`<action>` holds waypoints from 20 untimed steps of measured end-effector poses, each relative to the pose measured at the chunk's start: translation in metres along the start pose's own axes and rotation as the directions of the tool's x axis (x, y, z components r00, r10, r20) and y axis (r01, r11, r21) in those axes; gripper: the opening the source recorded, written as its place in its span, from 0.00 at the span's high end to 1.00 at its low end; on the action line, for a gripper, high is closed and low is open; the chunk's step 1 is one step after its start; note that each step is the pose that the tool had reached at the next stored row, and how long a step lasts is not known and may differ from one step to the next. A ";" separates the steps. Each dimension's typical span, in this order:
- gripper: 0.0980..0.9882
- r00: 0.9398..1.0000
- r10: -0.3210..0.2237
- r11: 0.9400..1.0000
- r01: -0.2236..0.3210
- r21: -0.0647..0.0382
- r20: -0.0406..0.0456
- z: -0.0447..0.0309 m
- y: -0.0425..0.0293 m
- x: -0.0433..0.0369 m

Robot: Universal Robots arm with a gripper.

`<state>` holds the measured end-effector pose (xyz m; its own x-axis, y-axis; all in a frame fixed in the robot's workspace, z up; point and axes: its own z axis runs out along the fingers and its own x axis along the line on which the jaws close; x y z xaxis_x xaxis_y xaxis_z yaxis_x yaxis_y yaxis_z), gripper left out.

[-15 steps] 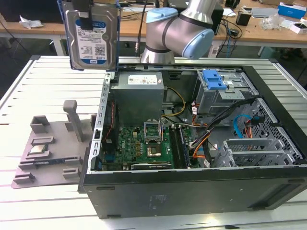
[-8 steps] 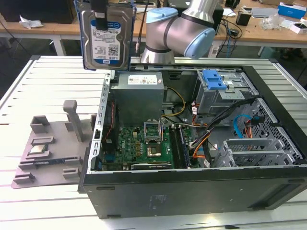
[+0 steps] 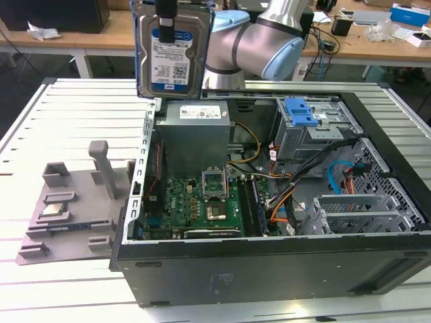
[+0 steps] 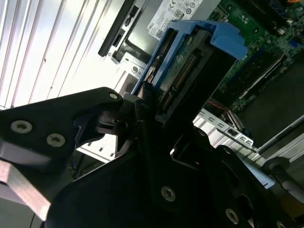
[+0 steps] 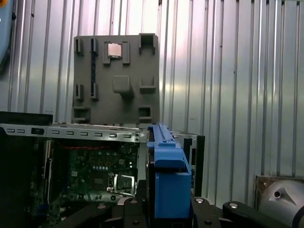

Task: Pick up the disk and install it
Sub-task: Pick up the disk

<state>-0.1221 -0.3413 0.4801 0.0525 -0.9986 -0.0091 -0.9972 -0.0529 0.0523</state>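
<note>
The gripper (image 3: 166, 30) has its jaws clamped on the disk (image 3: 174, 57), 1 black finger pressed flat against the labelled face. The disk hangs upright in the air. Its white-and-blue label faces the exterior camera and the blue carrier bracket frames its edges.

In the exterior view the disk sits at 12 o'clock of the picture. Its lower edge is just over the far rim of the open computer case (image 3: 269, 269), at about 11 o'clock from the grey power supply (image 3: 195, 134). It touches no part of the case. The silver and pale-blue arm (image 3: 269, 40) reaches in from 1 o'clock.

Inside the case, the green motherboard (image 3: 195, 202) lies at 6 o'clock from the power supply, with its open CPU socket (image 3: 215, 195) near the middle. A drive cage with a blue latch (image 3: 300, 111) stands at 3 o'clock from the power supply. Black, orange and blue cables (image 3: 316, 168) trail below it.

At 9 o'clock from the case, a grey parts tray (image 3: 74, 202) rests on the ribbed metal desk (image 3: 81, 108) and carries 1 small square silver chip (image 3: 54, 210).

In the second wrist view the disk's connector edge (image 4: 190, 66) points up, toward the camera. In the first wrist view the blue bracket (image 5: 168, 180) rises between the gripper's 2 black halves.
</note>
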 end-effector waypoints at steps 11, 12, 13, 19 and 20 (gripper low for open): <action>0.70 1.000 0.000 1.000 0.000 -0.004 0.000 -0.0033 -0.0624 0.0033; 0.70 1.000 0.000 1.000 0.000 -0.004 0.000 -0.0035 -0.0666 0.0035; 0.70 1.000 0.000 1.000 0.000 -0.004 0.000 -0.0039 -0.0727 0.0038; 0.70 1.000 0.000 1.000 0.000 -0.006 0.000 -0.0056 -0.1054 0.0056; 0.70 1.000 0.000 1.000 0.000 -0.006 0.000 -0.0058 -0.1084 0.0057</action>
<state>-0.0134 -0.3413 0.4802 0.0525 -0.9986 -0.0094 -0.9969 -0.0530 0.0583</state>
